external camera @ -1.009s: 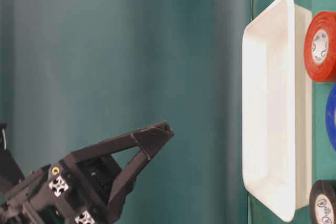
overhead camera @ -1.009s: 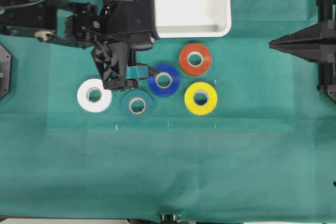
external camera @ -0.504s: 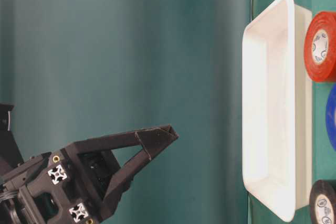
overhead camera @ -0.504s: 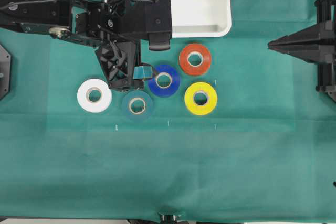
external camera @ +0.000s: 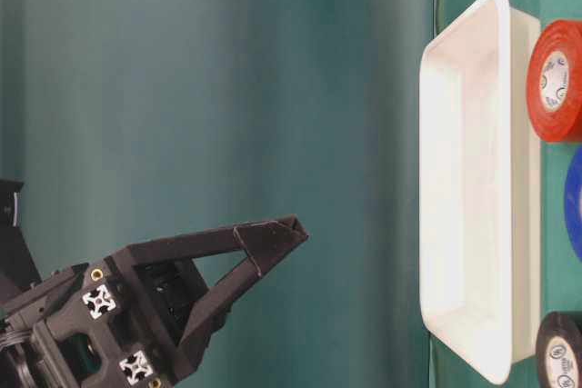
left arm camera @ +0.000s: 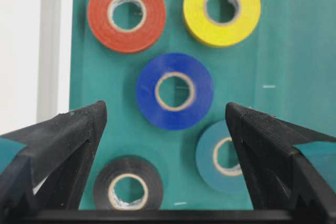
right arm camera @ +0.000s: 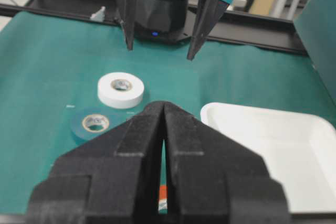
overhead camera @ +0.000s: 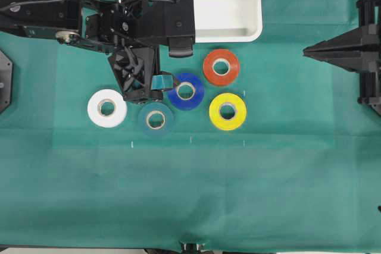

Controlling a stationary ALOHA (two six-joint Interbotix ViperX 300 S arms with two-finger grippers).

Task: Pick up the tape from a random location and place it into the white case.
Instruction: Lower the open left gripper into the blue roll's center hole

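The royal-blue tape (overhead camera: 186,91) lies flat on the green cloth, just below the white case (overhead camera: 229,10) at the back. In the left wrist view the tape (left arm camera: 175,91) sits ahead of my left gripper (left arm camera: 164,107), centred between its two wide-apart black fingers. That left gripper (overhead camera: 171,66) hangs well above the table, left of the tape, open and holding nothing. My right gripper (overhead camera: 306,52) rests at the far right edge. Its fingers are pressed together (right arm camera: 163,106) with nothing in them.
Around the tape lie a red roll (overhead camera: 221,67), a yellow roll (overhead camera: 227,111), a dark teal roll (overhead camera: 156,119) and a white roll (overhead camera: 107,108). A black roll (left arm camera: 126,190) sits under the left arm, hidden from overhead.
The left arm shifted slightly to the right over the first half second, then held still. Its gripper stayed open. The right arm and the rolls have not moved.
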